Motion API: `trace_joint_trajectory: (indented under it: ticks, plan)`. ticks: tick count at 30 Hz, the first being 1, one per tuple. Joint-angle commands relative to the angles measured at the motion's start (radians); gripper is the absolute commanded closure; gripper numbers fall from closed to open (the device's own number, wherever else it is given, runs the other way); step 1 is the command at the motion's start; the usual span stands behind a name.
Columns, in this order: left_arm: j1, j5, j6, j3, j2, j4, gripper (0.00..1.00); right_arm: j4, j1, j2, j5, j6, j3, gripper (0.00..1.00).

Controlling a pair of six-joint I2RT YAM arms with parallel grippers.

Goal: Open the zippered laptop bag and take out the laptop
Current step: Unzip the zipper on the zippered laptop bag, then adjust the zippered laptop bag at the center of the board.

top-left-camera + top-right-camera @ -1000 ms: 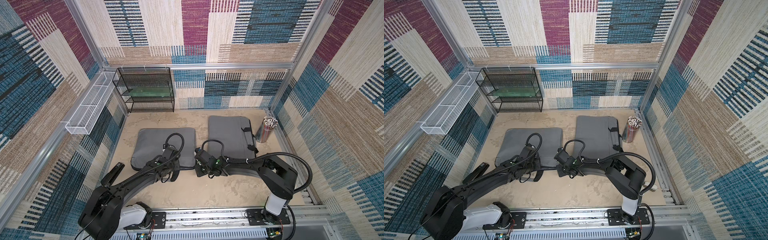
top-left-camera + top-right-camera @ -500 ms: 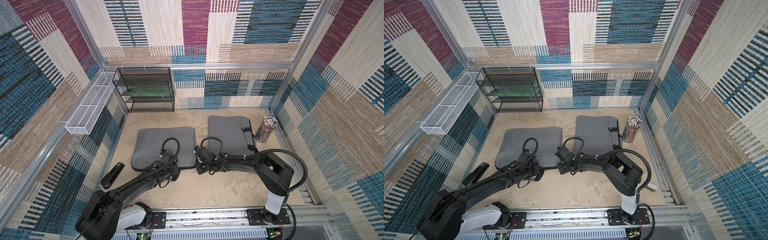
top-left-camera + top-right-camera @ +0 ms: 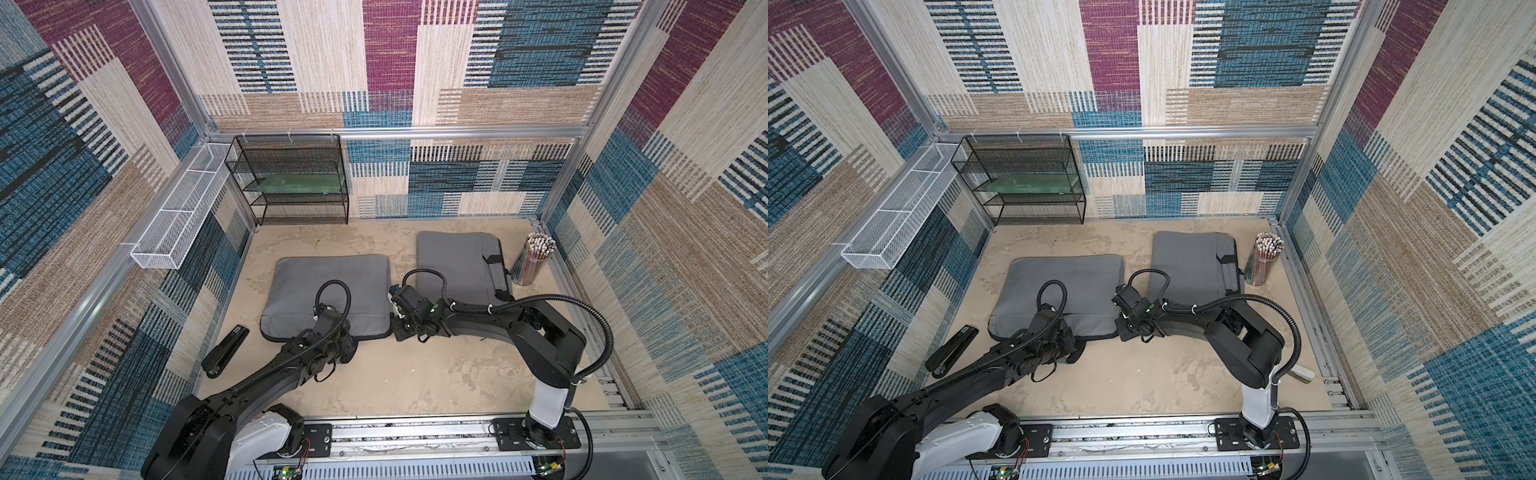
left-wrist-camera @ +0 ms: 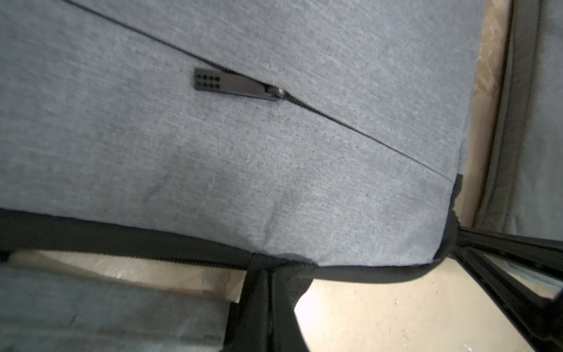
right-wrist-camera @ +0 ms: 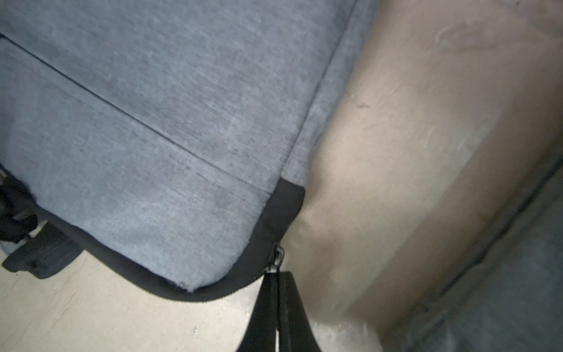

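The grey laptop bag [image 3: 328,286] [image 3: 1067,282] lies flat at the middle left of the table. My left gripper [image 4: 268,274] is shut on its black zip edge along the near side [image 3: 348,347]. To one side of the fingers the zip gapes and a pale strip [image 4: 128,271] shows in the gap. My right gripper [image 5: 275,274] is shut on the zipper pull [image 5: 277,259] at the bag's near right corner [image 3: 397,330]. A front-pocket zip tab [image 4: 231,85] lies flat on the bag's top. The laptop is hidden.
A second grey bag [image 3: 457,266] with a handle lies just to the right. A cup of pencils [image 3: 534,259] stands beside it. A black stapler [image 3: 224,351] lies at the near left. A black mesh shelf [image 3: 291,183] and a white wire basket [image 3: 183,212] line the back left.
My right gripper has shifted a little away from me along the bag's corner. The left gripper has moved a little down and toward me.
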Motion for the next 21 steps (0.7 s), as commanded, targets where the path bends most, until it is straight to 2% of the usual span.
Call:
trace_joint_trajectory:
  ticks: [1,13,21]
  plan:
    - [0.009,-0.050,-0.018,-0.009,-0.007,-0.094,1.00,-0.009,-0.010,0.010,0.057,0.000,0.015,1.00]
    - [0.016,-0.043,-0.017,-0.011,-0.009,-0.094,1.00,0.017,-0.063,0.041,0.057,0.037,0.067,1.00]
    - [0.016,-0.002,0.023,0.025,0.003,-0.034,1.00,0.029,-0.100,0.068,0.054,0.045,0.126,1.00]
